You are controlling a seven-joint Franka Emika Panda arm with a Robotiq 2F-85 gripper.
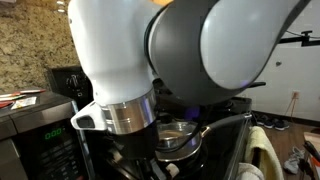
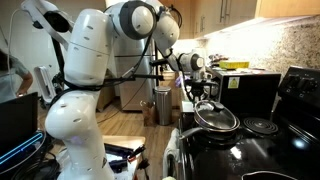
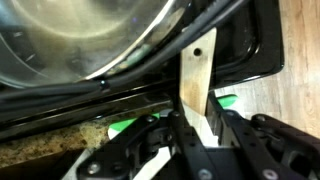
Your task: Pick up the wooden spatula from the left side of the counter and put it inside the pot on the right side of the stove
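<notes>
My gripper (image 3: 198, 113) is shut on the wooden spatula (image 3: 197, 72), a pale flat blade with a small hole near its far end, which sticks out past the fingertips. In an exterior view the gripper (image 2: 203, 92) hangs over the far end of the black stove (image 2: 250, 150), just above a shiny steel pan with a glass lid (image 2: 217, 117). In the wrist view that steel pan (image 3: 80, 40) fills the upper left, and the spatula's end lies over the stove's black edge (image 3: 245, 50). The black pot shows only its rim, at the bottom edge of the same exterior view.
A coil burner (image 2: 262, 125) lies beyond the steel pan, and the stove's back panel (image 2: 300, 85) rises at the right. In the other exterior view a microwave with a green display (image 1: 45, 135) stands at the left. The arm's body (image 1: 170, 50) blocks most of that view.
</notes>
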